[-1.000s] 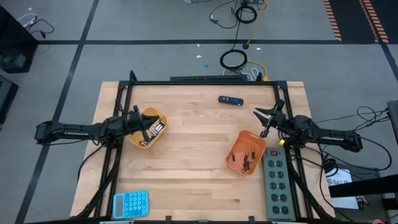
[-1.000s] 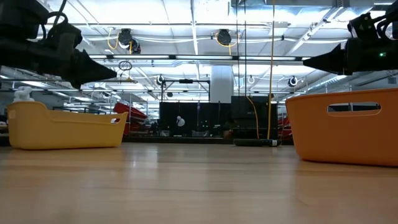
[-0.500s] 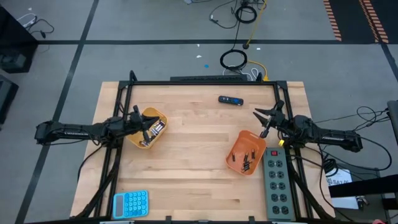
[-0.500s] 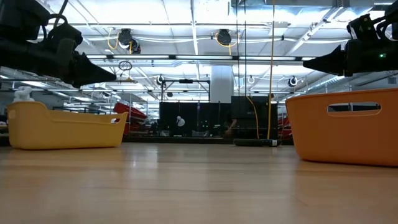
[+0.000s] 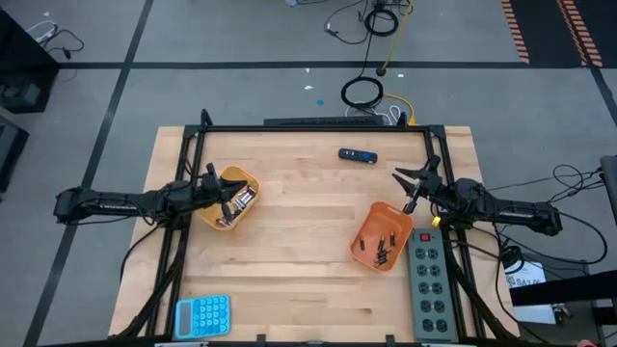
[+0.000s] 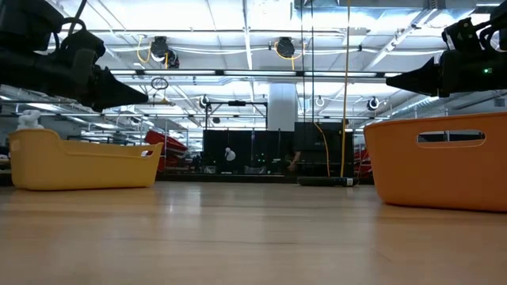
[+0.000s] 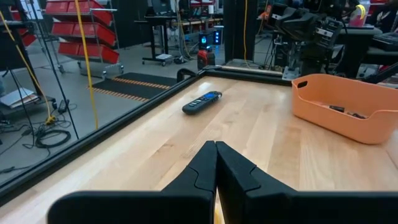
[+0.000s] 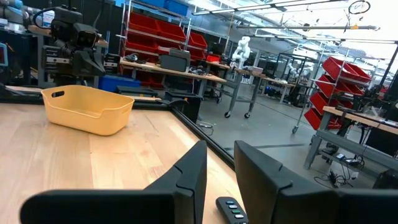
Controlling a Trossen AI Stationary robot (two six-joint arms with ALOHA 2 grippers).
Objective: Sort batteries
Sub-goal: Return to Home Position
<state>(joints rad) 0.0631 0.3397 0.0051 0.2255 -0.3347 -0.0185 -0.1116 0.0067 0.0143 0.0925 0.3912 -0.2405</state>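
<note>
Silvery batteries (image 5: 238, 201) lie in the yellow tray (image 5: 249, 179) at the table's left. Darker batteries (image 5: 381, 247) lie in the orange tray (image 5: 369, 224) at the right. My left gripper (image 5: 220, 192) hovers above the yellow tray's left part, fingers shut (image 7: 215, 144) and holding nothing. My right gripper (image 5: 405, 188) hangs in the air just beyond the orange tray's far right corner, fingers open (image 8: 219, 149) and empty. In the low view both grippers, left (image 6: 145, 96) and right (image 6: 390, 78), stand well above the table top.
A black-and-blue oblong device (image 5: 357, 154) lies near the far edge. A blue calculator (image 5: 202, 315) sits at the near left corner, and a grey-green power strip (image 5: 429, 284) lies along the right edge beside the orange tray. Bare wood lies between the trays.
</note>
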